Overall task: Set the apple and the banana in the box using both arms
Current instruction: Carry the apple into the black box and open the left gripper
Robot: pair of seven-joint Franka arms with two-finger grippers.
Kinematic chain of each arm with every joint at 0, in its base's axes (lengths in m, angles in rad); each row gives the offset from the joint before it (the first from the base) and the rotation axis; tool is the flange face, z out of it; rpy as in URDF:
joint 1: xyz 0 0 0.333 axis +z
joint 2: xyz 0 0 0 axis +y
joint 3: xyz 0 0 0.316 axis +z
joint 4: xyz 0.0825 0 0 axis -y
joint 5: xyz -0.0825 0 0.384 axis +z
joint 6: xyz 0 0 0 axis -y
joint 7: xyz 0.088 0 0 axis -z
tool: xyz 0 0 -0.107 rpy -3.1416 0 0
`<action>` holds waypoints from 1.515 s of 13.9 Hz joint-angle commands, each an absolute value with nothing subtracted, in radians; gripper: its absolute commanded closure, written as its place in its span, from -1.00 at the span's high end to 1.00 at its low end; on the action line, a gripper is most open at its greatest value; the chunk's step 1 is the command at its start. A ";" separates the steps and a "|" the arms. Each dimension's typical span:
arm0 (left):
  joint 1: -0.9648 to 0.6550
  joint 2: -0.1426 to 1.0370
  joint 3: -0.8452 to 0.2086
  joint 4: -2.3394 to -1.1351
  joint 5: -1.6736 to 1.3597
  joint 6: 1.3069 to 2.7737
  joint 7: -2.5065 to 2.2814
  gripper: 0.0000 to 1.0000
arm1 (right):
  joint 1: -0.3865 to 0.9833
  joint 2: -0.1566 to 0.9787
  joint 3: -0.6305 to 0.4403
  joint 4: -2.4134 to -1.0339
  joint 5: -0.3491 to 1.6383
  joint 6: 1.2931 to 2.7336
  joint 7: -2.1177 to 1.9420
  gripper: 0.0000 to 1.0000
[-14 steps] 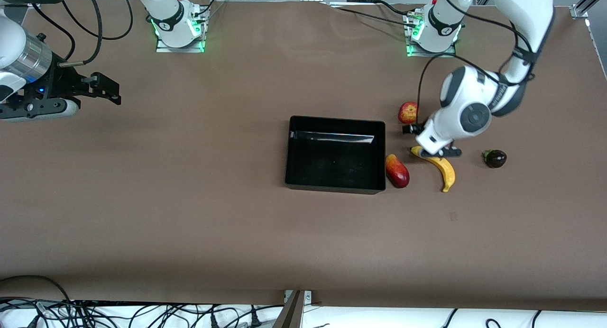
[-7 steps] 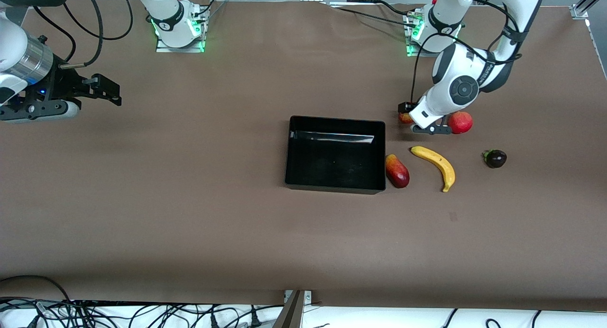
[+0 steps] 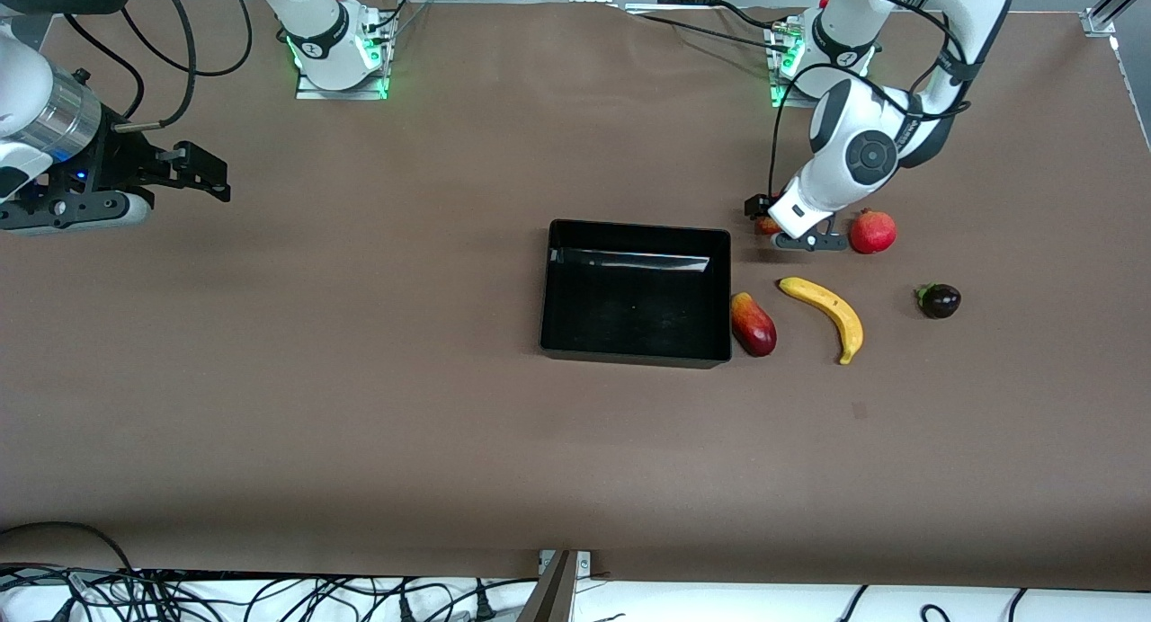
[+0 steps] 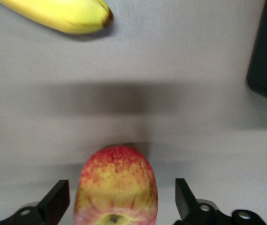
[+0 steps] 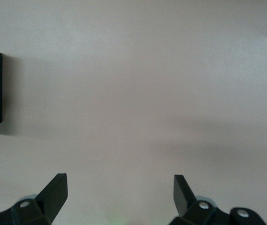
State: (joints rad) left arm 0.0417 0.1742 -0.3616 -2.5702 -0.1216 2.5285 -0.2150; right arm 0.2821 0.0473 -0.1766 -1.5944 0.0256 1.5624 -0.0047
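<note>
Front view: brown table (image 3: 360, 406) w/ the black box (image 3: 636, 348) about mid-table, slightly toward the left arm's end. Left gripper (image 3: 780, 225) is down at the apple (image 3: 767, 226), which sits on the table just off the box's corner toward the robots' edge & toward the left arm's end; only a sliver of red shows past the gripper. Pomegranate (image 3: 872, 231) lies just beside that gripper, further toward the left arm's end. Banana (image 3: 827, 311) lies on the table nearer the front camera than the apple, apart from it. Mango (image 3: 753, 324) lies betw. box wall & banana, close against the box's side. Small dark fruit (image 3: 938, 300) sits nearer the left arm's end than the banana. Right gripper (image 3: 193, 168) waits up in the air over the right arm's end of the table, well apart from the box.

Left wrist view: left gripper fingers (image 4: 56, 202) stand wide, one each side of the apple, gaps visible both sides, no contact yet. Apple rests on the table, red-yellow streaked. Banana tip & a box corner show further off.

Right wrist view: right gripper fingers (image 5: 53, 192) spread wide, nothing betw. them, bare table under; box corner at the picture's edge.
</note>
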 commanded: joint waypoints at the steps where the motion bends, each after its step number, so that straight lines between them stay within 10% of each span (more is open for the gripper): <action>1: 0.041 0.170 -0.374 -2.580 -0.153 2.545 -0.202 -0.54 | 0.273 0.041 -0.166 -1.605 0.009 1.577 -0.015 1.00; 5: 0.054 0.080 -0.371 -2.538 -0.153 2.421 -0.199 -0.61 | 0.273 0.041 -0.166 -1.605 0.003 1.578 -0.015 1.00; 10: 0.052 0.173 -0.367 -2.002 -0.149 1.967 -0.270 -0.64 | 0.276 0.041 -0.164 -1.605 0.003 1.582 -0.015 1.00; 14: -0.084 0.394 -0.377 -1.725 -0.134 1.913 -0.593 -0.65 | 0.276 0.041 -0.164 -1.605 0.003 1.580 -0.015 1.00; 21: -0.173 0.522 -0.377 -1.791 -0.031 2.097 -0.739 -0.64 | 0.276 0.041 -0.164 -1.605 0.003 1.582 -0.014 1.00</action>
